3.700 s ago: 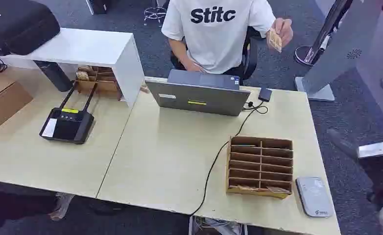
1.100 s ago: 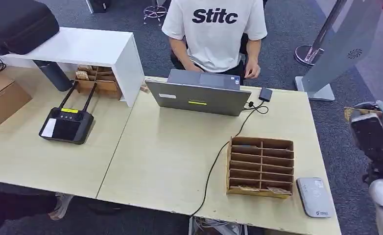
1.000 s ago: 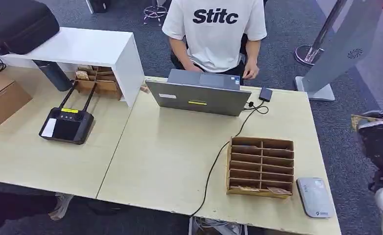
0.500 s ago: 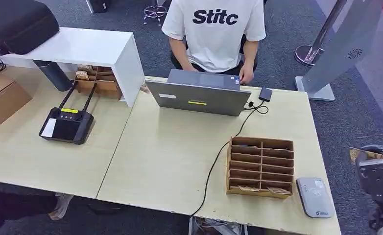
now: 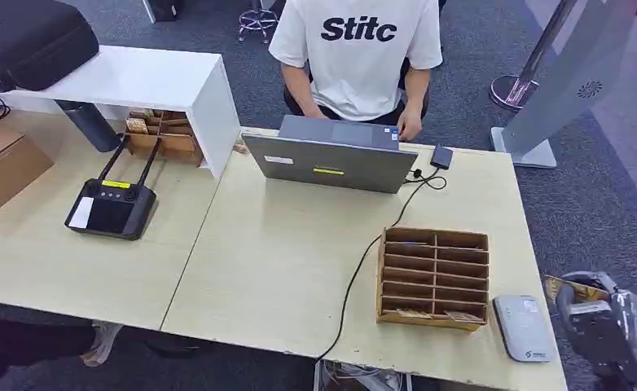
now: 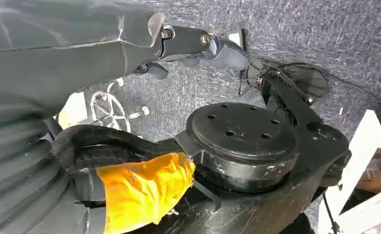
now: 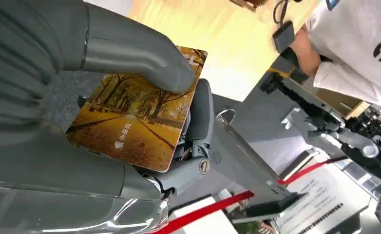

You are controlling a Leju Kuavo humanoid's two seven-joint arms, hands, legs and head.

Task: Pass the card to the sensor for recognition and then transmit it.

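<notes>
Right hand [image 7: 130, 97] pinches card [image 7: 135, 109], autumn-tree print

The right hand [image 7: 130, 73] has a grey ribbed cover, a thick smooth grey thumb and darker fingers [image 7: 198, 112] fixed with a round screw. The left hand [image 6: 198, 44] shows dark fingers with small screws

- One card [image 7: 135, 117]
- One grey sensor pad [image 5: 523, 327]
- One laptop [image 5: 330, 163]
- Two wooden slotted organisers [image 5: 433, 277] [image 5: 162, 133]
- One black controller [image 5: 112, 206]
- One seated person [image 5: 356, 53]
</notes>
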